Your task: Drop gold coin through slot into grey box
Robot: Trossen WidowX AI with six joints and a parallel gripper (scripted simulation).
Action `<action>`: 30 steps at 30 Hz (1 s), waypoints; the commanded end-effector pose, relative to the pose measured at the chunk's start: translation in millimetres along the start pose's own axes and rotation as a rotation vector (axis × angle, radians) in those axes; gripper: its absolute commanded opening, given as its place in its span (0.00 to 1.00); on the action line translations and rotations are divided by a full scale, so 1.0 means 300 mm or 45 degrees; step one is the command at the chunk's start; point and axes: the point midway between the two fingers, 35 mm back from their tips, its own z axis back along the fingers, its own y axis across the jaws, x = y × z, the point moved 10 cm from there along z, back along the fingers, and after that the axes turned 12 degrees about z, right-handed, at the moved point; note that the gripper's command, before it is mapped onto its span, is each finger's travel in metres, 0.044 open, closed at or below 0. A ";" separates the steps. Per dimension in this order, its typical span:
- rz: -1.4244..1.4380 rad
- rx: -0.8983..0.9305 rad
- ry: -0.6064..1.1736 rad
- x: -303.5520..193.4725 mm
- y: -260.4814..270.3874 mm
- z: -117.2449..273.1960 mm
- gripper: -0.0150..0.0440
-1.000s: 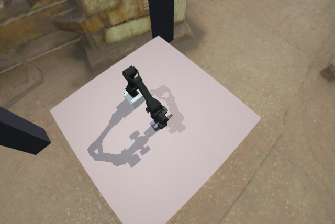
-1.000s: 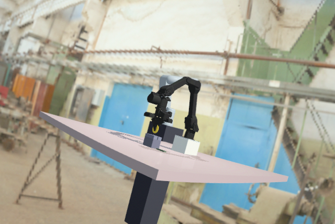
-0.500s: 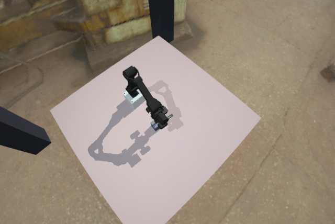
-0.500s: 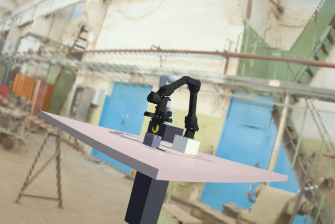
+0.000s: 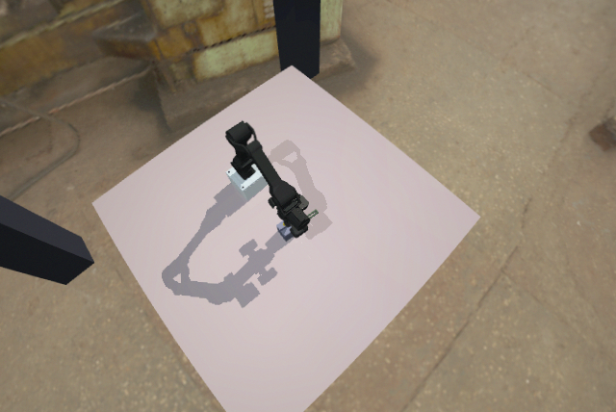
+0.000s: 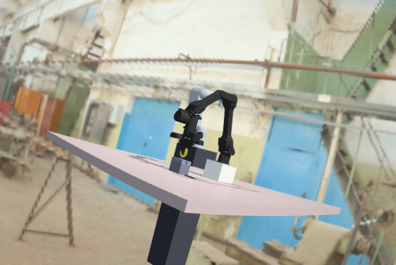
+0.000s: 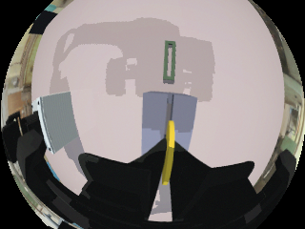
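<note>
The gold coin (image 6: 185, 153) (image 7: 169, 157) is on edge between the fingertips of my gripper (image 6: 183, 149) (image 7: 167, 143), which is shut on it. In the exterior view the coin's lower rim is just above the grey box (image 5: 284, 232) (image 6: 179, 166) (image 7: 153, 111). In the wrist view the lid's narrow slot (image 7: 170, 106) runs nearly in line with the coin, whose far end overlaps the slot's near part. The slot's near end is hidden behind the coin and fingers. The dark-green holder (image 5: 313, 213) (image 7: 166, 62) lies empty beyond the box in the wrist view.
The arm's pale base block (image 5: 252, 187) (image 6: 219, 172) (image 7: 59, 121) stands on the pink table (image 5: 358, 288) (image 6: 255, 204) (image 7: 238, 95), to the left in the wrist view. Arm shadows fall around the box and holder.
</note>
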 end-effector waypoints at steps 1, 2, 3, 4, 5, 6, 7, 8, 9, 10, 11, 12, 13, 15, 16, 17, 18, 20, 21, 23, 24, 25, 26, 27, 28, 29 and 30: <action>-0.002 0.011 -0.002 0.000 0.002 -0.011 0.25; -0.002 0.011 -0.002 0.000 0.002 -0.011 0.25; -0.002 0.011 -0.002 0.000 0.002 -0.012 0.25; -0.002 0.011 -0.002 0.000 0.002 -0.012 0.25; -0.002 0.011 -0.002 0.000 0.002 -0.012 0.25; -0.003 0.011 -0.002 0.000 0.002 -0.013 0.25; -0.003 0.011 -0.002 0.000 0.002 -0.013 0.25; -0.003 0.011 -0.002 0.000 0.002 -0.013 0.25; -0.003 0.011 -0.002 0.000 0.002 -0.014 0.25; -0.004 0.011 -0.002 0.000 0.002 -0.014 0.25; -0.004 0.011 -0.002 0.000 0.002 -0.014 0.25; -0.004 0.011 -0.002 0.000 0.002 -0.015 0.25; -0.004 0.011 -0.002 0.000 0.002 -0.015 0.25; -0.004 0.011 -0.002 0.000 0.002 -0.016 0.25; -0.005 0.011 -0.002 0.000 0.002 -0.017 0.25; -0.005 0.011 -0.002 0.000 0.002 -0.017 0.25; -0.005 0.011 -0.002 0.000 0.002 -0.017 0.25; -0.005 0.011 -0.002 0.000 0.002 -0.018 0.25; -0.005 0.011 -0.002 0.000 0.003 -0.018 0.25; -0.006 0.011 -0.002 0.000 0.003 -0.019 0.25; -0.006 0.011 -0.002 0.000 0.003 -0.019 0.25; -0.006 0.011 -0.002 0.000 0.003 -0.020 0.25; -0.006 0.011 -0.002 0.000 0.003 -0.020 0.25; -0.006 0.011 -0.002 0.000 0.003 -0.020 0.25; -0.006 0.011 -0.002 0.000 0.003 -0.021 0.25; -0.006 0.011 -0.002 0.000 0.003 -0.021 0.25; -0.006 0.011 -0.002 0.000 0.003 -0.022 0.25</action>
